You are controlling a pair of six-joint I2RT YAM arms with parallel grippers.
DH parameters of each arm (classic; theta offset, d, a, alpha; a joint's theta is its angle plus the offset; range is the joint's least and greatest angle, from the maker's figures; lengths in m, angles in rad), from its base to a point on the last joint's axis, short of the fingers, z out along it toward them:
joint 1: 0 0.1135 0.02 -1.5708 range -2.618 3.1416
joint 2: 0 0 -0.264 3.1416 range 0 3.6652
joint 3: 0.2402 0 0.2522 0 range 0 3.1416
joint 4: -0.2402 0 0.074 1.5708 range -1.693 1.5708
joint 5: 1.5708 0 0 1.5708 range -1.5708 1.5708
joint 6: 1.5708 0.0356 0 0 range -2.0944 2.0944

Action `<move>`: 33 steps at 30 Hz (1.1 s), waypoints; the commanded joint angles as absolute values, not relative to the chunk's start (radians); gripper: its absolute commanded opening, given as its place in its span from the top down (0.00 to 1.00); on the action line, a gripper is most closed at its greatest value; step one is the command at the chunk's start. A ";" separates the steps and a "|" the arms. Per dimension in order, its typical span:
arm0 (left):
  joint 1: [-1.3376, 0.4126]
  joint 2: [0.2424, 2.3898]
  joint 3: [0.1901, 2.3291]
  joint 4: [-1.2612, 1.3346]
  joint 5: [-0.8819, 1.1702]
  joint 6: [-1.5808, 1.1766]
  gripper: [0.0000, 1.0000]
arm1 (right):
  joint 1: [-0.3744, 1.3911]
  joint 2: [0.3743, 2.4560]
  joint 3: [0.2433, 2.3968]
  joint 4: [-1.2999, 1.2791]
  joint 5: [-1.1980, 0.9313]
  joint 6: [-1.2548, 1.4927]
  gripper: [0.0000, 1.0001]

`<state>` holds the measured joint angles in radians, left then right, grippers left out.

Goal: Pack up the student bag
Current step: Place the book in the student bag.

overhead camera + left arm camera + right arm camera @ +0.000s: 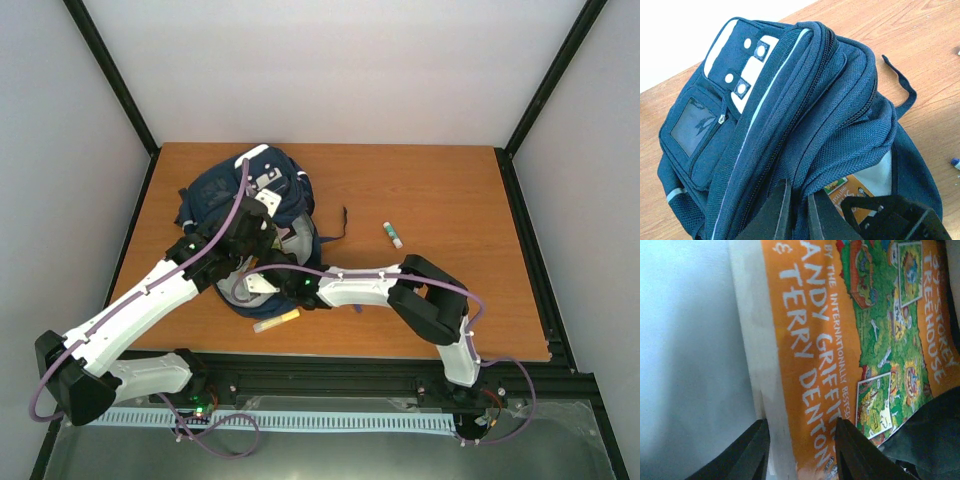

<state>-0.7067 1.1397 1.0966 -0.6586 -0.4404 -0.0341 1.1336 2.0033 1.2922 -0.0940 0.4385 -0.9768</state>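
Pinching student bag [790,100], left end effector [797,192], right one [801,427] unclear, wooden table [440,200], white walls [330,60]

The left arm [140,305] and right arm [362,287] share one build: white, boxy links with rounded edges, joined by bulky black housings at each joint. A lilac cable [243,195] runs along each arm and trails in loops past the bases at six o'clock. A tiny green light [200,405] glows by the left base. The left tool [797,192] and right tool [801,425] have matte black, tapering fingers. At five o'clock in the left wrist view sits a black angular part [895,215] with small holes, possibly the other arm's.
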 commanded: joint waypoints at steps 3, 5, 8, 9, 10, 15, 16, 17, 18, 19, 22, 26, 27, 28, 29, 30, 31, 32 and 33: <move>-0.708 1.110 1.123 -0.564 -0.439 -0.061 0.99 | 1.112 2.008 1.332 -0.135 0.361 -0.995 0.58; -0.709 1.109 1.124 -0.564 -0.438 -0.059 0.99 | 1.113 1.999 1.332 -0.184 0.310 -0.983 0.54; -0.709 1.109 1.124 -0.563 -0.435 -0.058 0.99 | 1.114 2.007 1.327 -0.188 0.309 -0.987 0.51; -0.709 1.108 1.124 -0.564 -0.436 -0.058 0.99 | 1.114 2.013 1.328 -0.180 0.316 -0.989 0.50; -0.709 1.109 1.124 -0.563 -0.435 -0.058 0.99 | 1.114 2.020 1.329 -0.168 0.324 -0.992 0.50; -0.709 1.111 1.124 -0.564 -0.431 -0.060 0.99 | 1.114 2.074 1.338 -0.016 0.455 -1.010 0.50; -0.708 1.111 1.123 -0.564 -0.431 -0.060 0.99 | 1.112 2.088 1.342 0.022 0.487 -1.020 0.51; -0.709 1.111 1.123 -0.564 -0.432 -0.060 0.99 | 1.109 2.101 1.346 0.057 0.517 -1.030 0.51; -0.709 1.111 1.123 -0.563 -0.432 -0.060 0.99 | 1.105 2.109 1.353 0.083 0.538 -1.041 0.52; -0.709 1.111 1.123 -0.562 -0.433 -0.060 0.99 | 1.100 2.116 1.355 0.106 0.553 -1.052 0.52; -0.709 1.115 1.119 -0.561 -0.427 -0.061 0.99 | 1.073 2.120 1.367 0.161 0.574 -1.086 0.54; -0.709 1.115 1.123 -0.561 -0.420 -0.061 0.99 | 1.027 2.118 1.412 0.120 0.553 -1.064 0.57; -0.709 1.113 1.123 -0.561 -0.420 -0.061 0.99 | 1.021 2.120 1.416 0.118 0.551 -1.064 0.58; -0.709 1.114 1.123 -0.560 -0.419 -0.061 0.99 | 1.014 2.125 1.421 0.120 0.550 -1.064 0.59; -0.709 1.115 1.123 -0.560 -0.419 -0.062 0.99 | 1.006 2.129 1.425 0.123 0.545 -1.063 0.60; -0.709 1.114 1.122 -0.560 -0.419 -0.063 0.99 | 1.000 2.135 1.425 0.125 0.539 -1.062 0.61; -0.709 1.115 1.121 -0.561 -0.418 -0.063 0.99 | 0.994 2.142 1.428 0.128 0.537 -1.061 0.61; -0.709 1.117 1.121 -0.560 -0.416 -0.063 0.99 | 0.989 2.150 1.431 0.129 0.537 -1.058 0.61; -0.709 1.119 1.121 -0.562 -0.413 -0.063 0.99 | 0.986 2.158 1.436 0.126 0.538 -1.053 0.62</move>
